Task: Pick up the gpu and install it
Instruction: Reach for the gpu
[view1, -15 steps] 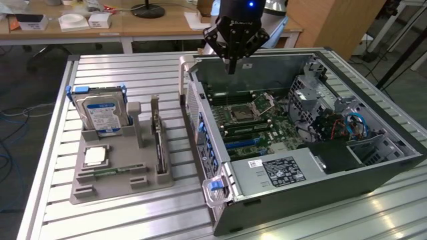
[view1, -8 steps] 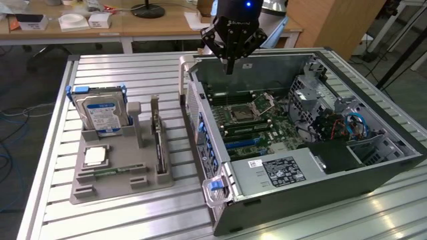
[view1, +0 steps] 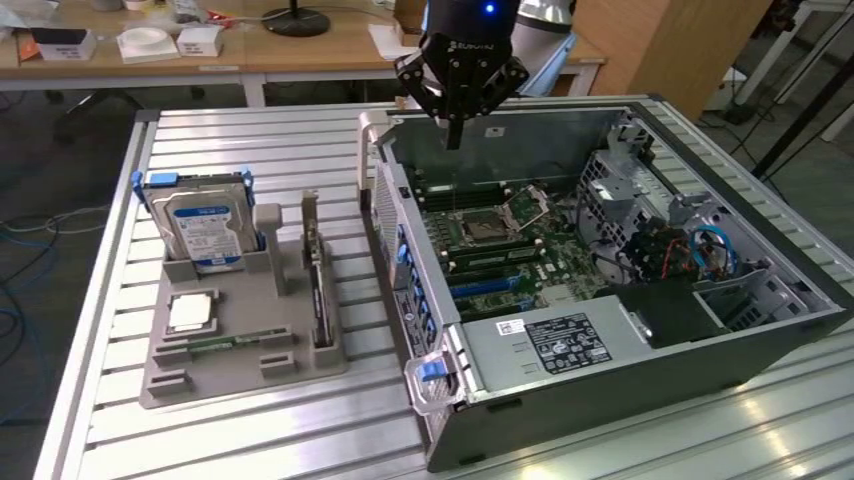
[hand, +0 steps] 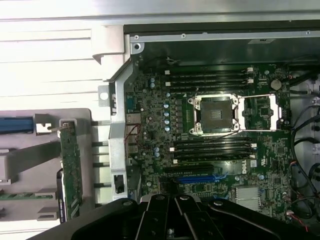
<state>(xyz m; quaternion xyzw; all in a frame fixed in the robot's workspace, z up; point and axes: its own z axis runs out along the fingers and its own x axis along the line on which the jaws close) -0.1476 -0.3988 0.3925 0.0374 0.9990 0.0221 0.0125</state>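
Observation:
The gpu (view1: 315, 285) is a thin green card that stands on its edge in a slot of the grey holder (view1: 240, 382), on the exterior view's left. It appears again in the wrist view as a green strip (hand: 70, 170) beside the case wall. My gripper (view1: 454, 135) hangs above the far end of the open computer case (view1: 627, 345). Its fingers are shut together with nothing between them. It is well apart from the gpu, further back and to the exterior view's right. The motherboard (hand: 215, 125) with its blue slot (hand: 197, 178) lies below the gripper.
In the holder a silver, blue-labelled hard drive (view1: 200, 228) stands upright, with a CPU (view1: 191, 312) lying flat and a RAM stick (view1: 220, 343) on its long edge. The case's metal side wall (view1: 400, 250) rises between holder and motherboard. Everything rests on a slatted aluminium table (view1: 254, 150); a wooden desk (view1: 294, 45) stands behind.

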